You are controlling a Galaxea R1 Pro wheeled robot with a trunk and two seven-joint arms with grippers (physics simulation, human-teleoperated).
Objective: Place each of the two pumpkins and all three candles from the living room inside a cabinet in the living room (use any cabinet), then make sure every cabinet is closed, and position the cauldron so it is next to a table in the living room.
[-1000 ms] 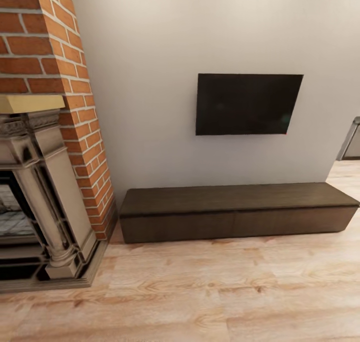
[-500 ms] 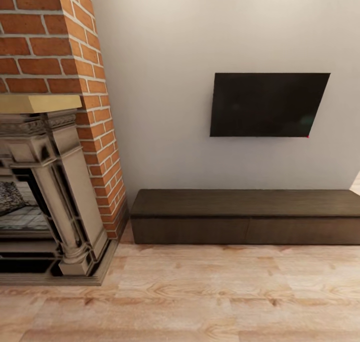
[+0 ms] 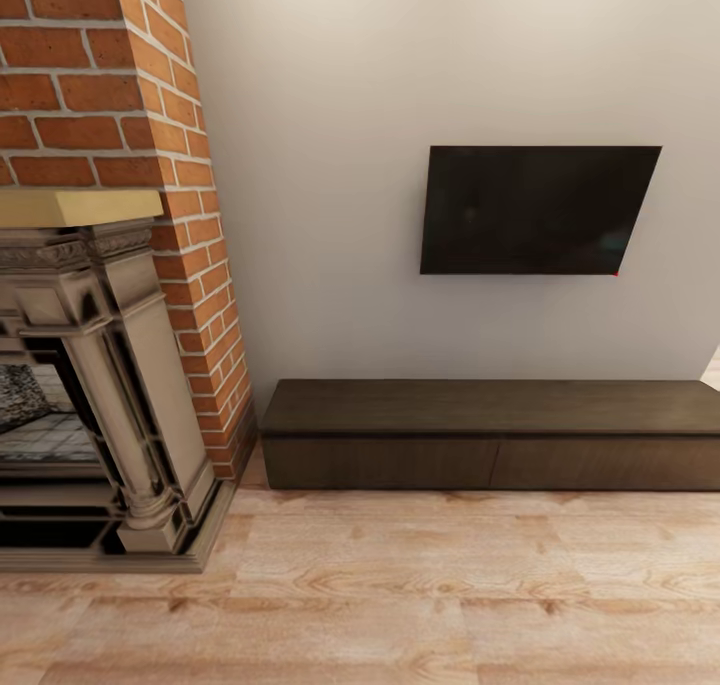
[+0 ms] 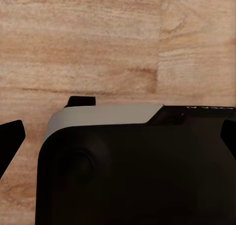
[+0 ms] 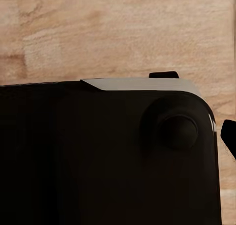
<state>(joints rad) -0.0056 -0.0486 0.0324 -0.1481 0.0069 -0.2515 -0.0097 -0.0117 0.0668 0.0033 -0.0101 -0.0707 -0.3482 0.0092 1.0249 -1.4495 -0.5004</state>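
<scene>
Pale oak plank floor (image 3: 400,605), white wall. Long low dark-brown wooden cabinet (image 3: 480,435) shut; could clip ornate grey stone fireplace (image 3: 110,385) rolling closer. Both end effectors open and empty.

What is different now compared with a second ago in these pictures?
The head camera turned left: the cabinet, television and fireplace all slid right in the picture, then settled. The things themselves did not move. The cabinet is shut as before, and nothing was picked up or let go.
</scene>
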